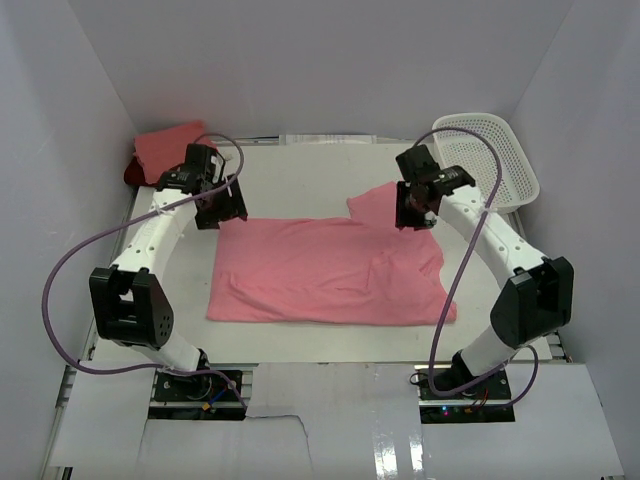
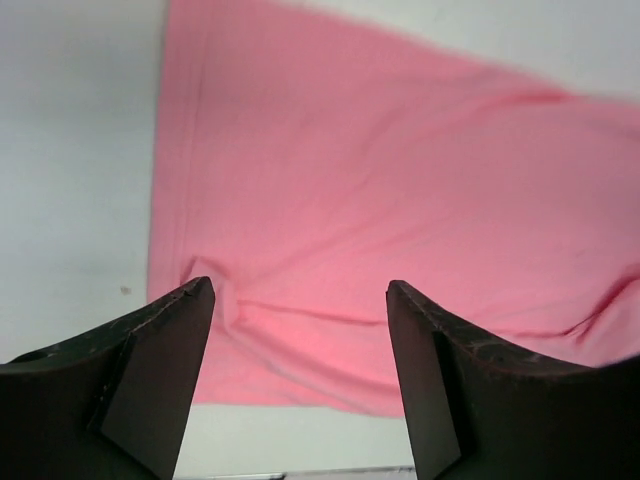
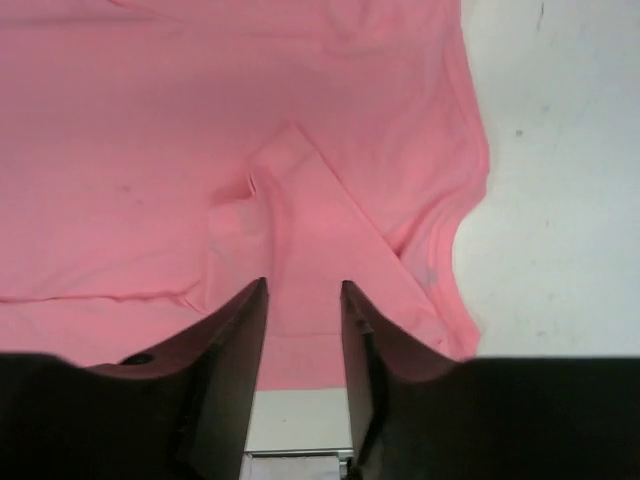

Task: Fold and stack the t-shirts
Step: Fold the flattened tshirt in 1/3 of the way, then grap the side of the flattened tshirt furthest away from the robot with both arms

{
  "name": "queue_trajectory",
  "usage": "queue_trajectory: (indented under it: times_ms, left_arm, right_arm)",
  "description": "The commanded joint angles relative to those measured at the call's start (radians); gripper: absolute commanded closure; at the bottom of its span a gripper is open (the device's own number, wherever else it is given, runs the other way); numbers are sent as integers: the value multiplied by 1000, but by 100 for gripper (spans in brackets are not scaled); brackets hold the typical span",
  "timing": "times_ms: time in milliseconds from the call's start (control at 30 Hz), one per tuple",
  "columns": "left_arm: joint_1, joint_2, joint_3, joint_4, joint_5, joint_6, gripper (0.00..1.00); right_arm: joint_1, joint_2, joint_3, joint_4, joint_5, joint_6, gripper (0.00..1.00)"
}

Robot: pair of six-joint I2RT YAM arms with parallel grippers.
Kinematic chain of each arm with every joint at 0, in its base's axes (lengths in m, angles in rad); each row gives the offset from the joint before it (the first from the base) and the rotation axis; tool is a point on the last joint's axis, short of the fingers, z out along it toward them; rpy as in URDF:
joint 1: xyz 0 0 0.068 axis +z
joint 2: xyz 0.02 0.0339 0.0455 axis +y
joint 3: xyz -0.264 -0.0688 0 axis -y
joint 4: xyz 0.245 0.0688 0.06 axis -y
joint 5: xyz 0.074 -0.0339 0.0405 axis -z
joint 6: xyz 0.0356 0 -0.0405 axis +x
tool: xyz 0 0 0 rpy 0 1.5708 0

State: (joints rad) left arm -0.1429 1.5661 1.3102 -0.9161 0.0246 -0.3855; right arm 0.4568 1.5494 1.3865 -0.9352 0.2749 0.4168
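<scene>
Rose pink t-shirt (image 1: 330, 270) lies spread and lightly creased in the middle of the table (image 1: 300, 180), a folded salmon pink t-shirt (image 1: 165, 148) with a dark red t-shirt (image 1: 132, 175) at its edge in the far-left corner, the left gripper (image 1: 222, 213) wide open above the spread shirt's far-left edge, and the right gripper (image 1: 413, 218) narrowly parted, empty, above its sleeve.
</scene>
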Motion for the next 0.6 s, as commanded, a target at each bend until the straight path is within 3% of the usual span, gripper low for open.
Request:
queue_trajectory:
  times_ms: [0, 33, 67, 200, 333, 467, 567]
  left_arm:
    - [15, 3, 159, -30, -64, 20, 19]
    - [22, 32, 190, -26, -57, 19, 19]
    - [25, 90, 243, -15, -49, 16, 19]
    - [28, 228, 339, 63, -34, -4, 19]
    - [28, 339, 402, 97, -31, -23, 20]
    - [28, 416, 443, 108, -28, -27, 21]
    - [28, 437, 436, 123, -45, -26, 21]
  right_arm:
    - [-78, 92, 126, 16, -81, -111, 56]
    - [-98, 116, 150, 41, -115, -124, 49]
    - [-115, 183, 181, 67, -175, -134, 48]
    - [-159, 389, 397, 65, -152, -182, 47]
    - [-204, 560, 645, 65, -226, -211, 41]
    - [-225, 707, 779, 105, -264, -234, 32]
    - [-233, 765, 818, 151, -296, -245, 32]
